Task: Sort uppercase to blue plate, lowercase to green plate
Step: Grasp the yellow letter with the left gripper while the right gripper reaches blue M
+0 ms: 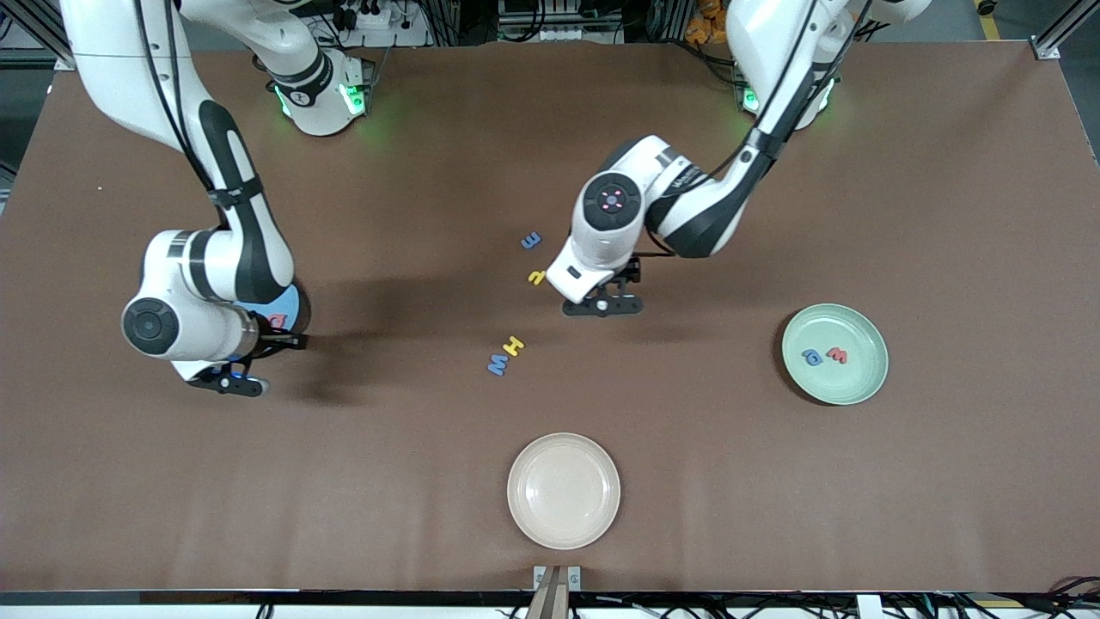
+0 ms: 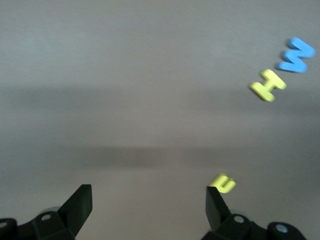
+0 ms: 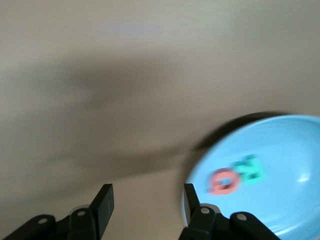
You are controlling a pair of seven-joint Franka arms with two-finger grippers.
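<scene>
Foam letters and sorting plates, present positions.
Red Q (image 3: 223, 181) and green R (image 3: 251, 168) lie flat in the blue plate (image 3: 295, 150); blue a (image 1: 812, 356) and red w (image 1: 837, 354) in the green plate (image 1: 864, 391). On the table: blue M (image 1: 498, 365) close beside yellow H (image 1: 513, 346), yellow n (image 1: 536, 277), blue e (image 1: 532, 242).
</scene>
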